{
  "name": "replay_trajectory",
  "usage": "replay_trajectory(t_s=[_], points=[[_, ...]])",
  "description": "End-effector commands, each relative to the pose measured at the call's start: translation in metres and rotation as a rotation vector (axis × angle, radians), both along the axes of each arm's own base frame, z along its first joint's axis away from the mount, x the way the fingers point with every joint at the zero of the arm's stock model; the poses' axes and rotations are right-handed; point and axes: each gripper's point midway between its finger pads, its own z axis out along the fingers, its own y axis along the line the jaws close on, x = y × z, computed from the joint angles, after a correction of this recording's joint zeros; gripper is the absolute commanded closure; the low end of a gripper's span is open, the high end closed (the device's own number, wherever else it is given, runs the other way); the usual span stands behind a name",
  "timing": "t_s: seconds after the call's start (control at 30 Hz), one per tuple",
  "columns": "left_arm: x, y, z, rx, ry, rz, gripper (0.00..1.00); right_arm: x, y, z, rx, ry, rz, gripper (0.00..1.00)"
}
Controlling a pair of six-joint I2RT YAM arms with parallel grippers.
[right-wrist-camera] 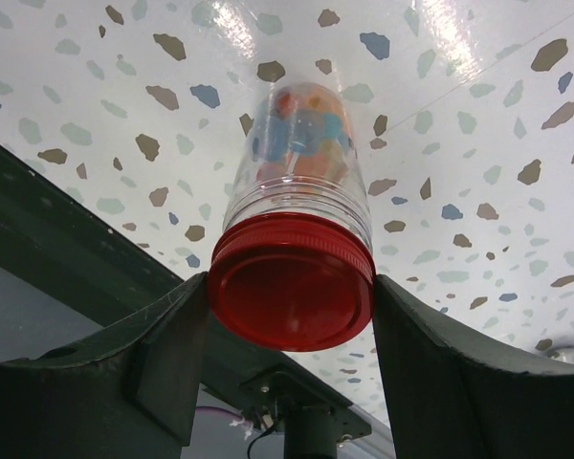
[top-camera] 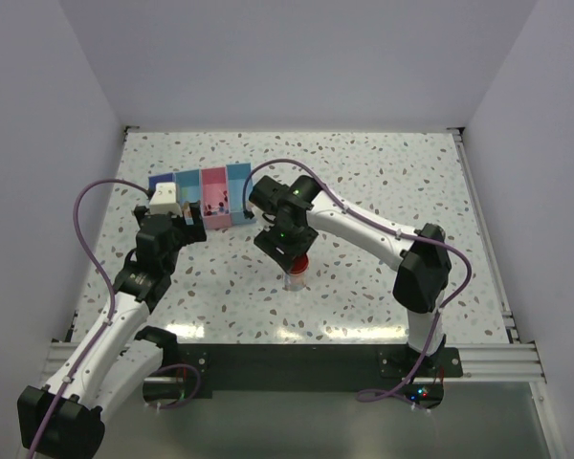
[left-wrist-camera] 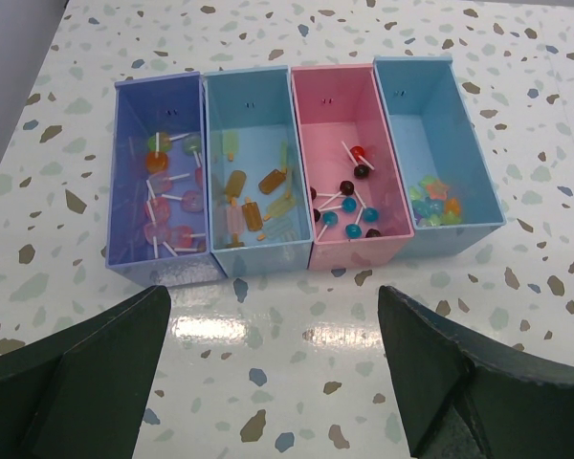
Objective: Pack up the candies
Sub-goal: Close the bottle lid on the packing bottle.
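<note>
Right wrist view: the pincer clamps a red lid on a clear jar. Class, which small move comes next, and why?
Probably turn the right pincer to tighten the round red lid: the clear plastic jar already holds mixed-colour candies, and both fingers press the lid.

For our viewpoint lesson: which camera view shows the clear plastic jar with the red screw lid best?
Right wrist view: the clear plastic jar with the red screw lid is large and sharp, lid between the jaws. Top external shows only a speck under the right gripper; left wrist, nothing.
</note>
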Motion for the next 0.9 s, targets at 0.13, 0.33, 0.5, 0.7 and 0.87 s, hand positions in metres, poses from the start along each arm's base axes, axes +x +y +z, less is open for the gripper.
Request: replay_trajectory(t_s=[0.13, 0.33, 0.5, 0.7, 0.87], points=[[0.004, -0.001, 0.008, 0.004, -0.035, -0.010, 0.06, -0.001, -0.004, 0.000, -0.013, -0.032, 0.014, 0.36], [0.004, -0.001, 0.007, 0.005, -0.032, -0.011, 0.06, -0.001, -0.004, -0.003, -0.013, -0.032, 0.011, 0.36], [0.004, -0.001, 0.009, 0.003, -0.038, -0.010, 0.06, 0.000, -0.003, -0.003, -0.011, -0.032, 0.008, 0.31], [0.003, -0.001, 0.008, 0.004, -0.033, -0.011, 0.06, 0.000, -0.006, 0.004, -0.005, -0.047, 0.005, 0.18], [0.004, -0.003, 0.007, 0.001, -0.029, -0.024, 0.06, -0.002, -0.002, 0.029, 0.067, -0.076, -0.006, 0.06]])
